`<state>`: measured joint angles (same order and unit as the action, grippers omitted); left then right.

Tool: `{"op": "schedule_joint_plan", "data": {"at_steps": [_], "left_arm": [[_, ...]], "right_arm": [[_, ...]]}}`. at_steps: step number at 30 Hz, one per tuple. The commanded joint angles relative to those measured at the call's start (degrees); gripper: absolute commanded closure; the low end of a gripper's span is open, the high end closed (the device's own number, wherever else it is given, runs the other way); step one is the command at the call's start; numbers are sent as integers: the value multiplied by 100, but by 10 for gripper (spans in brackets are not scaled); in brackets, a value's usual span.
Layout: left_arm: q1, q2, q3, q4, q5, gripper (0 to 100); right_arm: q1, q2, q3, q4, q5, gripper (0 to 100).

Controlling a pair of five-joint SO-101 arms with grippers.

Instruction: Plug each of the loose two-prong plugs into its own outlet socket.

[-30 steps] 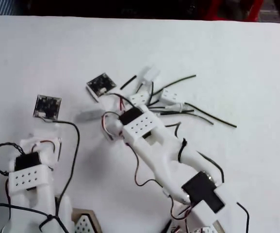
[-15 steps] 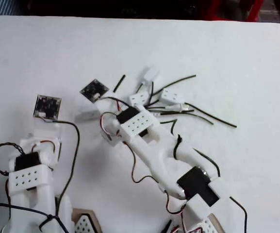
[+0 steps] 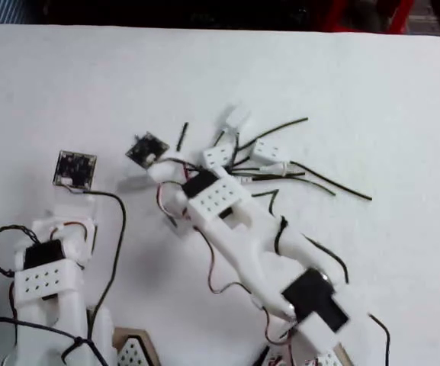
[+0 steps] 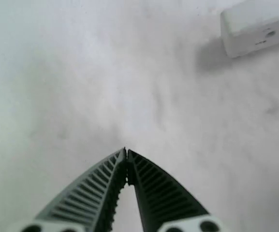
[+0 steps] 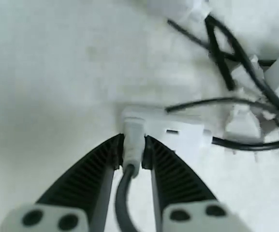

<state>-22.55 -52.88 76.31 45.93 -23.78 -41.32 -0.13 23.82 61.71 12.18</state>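
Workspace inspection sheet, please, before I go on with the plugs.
Surface: white table, flat.
Job's things: white plug held against a socket block; whether it is seated cannot be told. More white pieces lie heaped nearby.
Clutter: nothing seen.
Grippers: right gripper shut on the plug; left gripper shut, empty, over bare table.
Cables: black leads tangled around the heap.
Surroundings: dark room past the far edge, with a red frame.

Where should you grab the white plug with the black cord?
Grip the white plug by its narrow body's flat sides, coming from the cord end, like the right gripper does; that probably keeps its front free for the socket block.
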Motion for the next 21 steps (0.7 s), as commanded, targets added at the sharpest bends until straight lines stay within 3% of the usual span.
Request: {"op": "schedule_joint_plan", "data": {"at_steps": [1,10,14,21], "left_arm": [[-57,-119,0,-211,-70,973],[-57,-119,0,-211,-70,973],[-57,-110,0,-211,-70,973],[-48,-110,0,-211,-70,973]], "right_arm": [[-84,-1393,-123,444,97,981],[268,-3538,-132,936,484,981],[1147,-3705,-132,585,756,981],[2782,-2949,-123,-963,782,981]]}}
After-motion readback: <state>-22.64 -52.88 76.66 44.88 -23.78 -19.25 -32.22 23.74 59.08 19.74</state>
